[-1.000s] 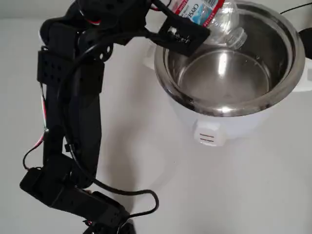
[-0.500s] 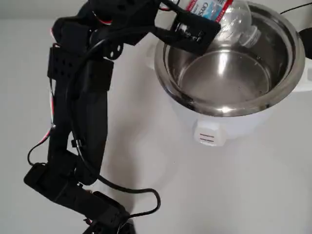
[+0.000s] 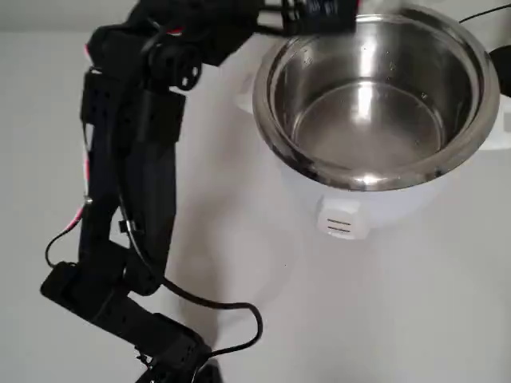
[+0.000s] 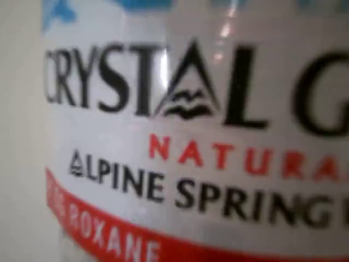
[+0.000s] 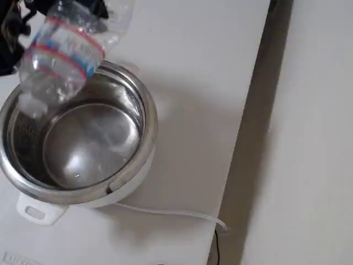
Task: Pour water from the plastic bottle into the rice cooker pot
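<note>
Bottle is hanging tilted over the pot in the fixed view, neck end lowest, at the rim on the picture's left, label band facing the camera. You're holding it up off the steel; I can't tell whether it's touching the rim.

Versus a second ago: overhead, the bottle was lying across the pot's upper-left rim with its neck poking inside. Now it's gone from that view, and the gripper has pulled back to the top edge, just past the rim. The arm has shifted slightly right too.

Gripper state: wrist view is showing the label pressed up close, so you're clamped on the bottle; fingers themselves aren't visible.

Pot is sitting in the white cooker, switch facing the bottom of the overhead view, and hasn't moved. Water is pooling at the bottom of it, reflecting light.

White cord is trailing off the cooker toward the table edge.
</note>
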